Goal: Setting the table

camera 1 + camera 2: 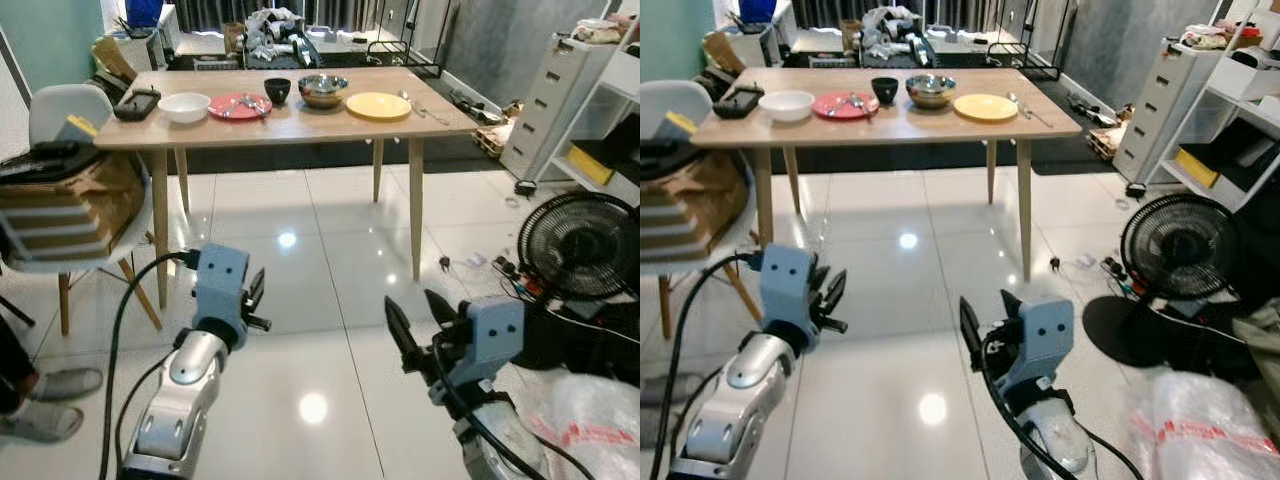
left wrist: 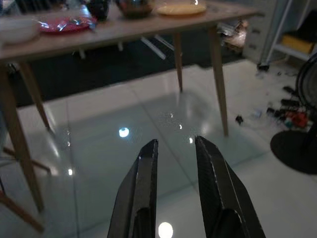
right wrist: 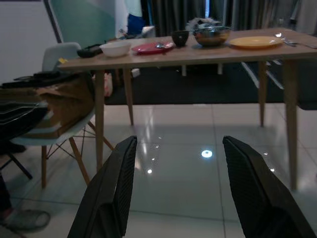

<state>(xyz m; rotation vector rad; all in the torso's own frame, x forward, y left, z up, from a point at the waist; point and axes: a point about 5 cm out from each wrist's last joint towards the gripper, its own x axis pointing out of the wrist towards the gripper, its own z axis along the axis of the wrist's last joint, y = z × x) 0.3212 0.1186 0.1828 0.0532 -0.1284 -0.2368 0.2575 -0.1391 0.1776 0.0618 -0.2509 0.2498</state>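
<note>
Wooden table (image 1: 300, 122) carries white bowl (image 1: 184, 106), red plate (image 1: 239, 105), black cup (image 1: 277, 90), steel bowl (image 1: 323, 90), yellow plate (image 1: 378, 105), spoons (image 1: 418, 104).

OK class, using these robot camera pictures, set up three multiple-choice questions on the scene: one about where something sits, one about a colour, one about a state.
1. Where is the yellow plate on the wooden table?
A. Between the white bowl and the red plate
B. Right of the steel bowl
C. On the chair

2. What colour is the small cup beside the steel bowl?
A. Black
B. Yellow
C. White

3. In what state is the right gripper?
A. Shut on a spoon
B. Shut on a plate
C. Open, holding nothing

Answers: 1 B, it lies past the steel bowl toward the right end. 2 A, the cup is dark black. 3 C, the right wrist view shows its fingers spread over bare floor.
</note>
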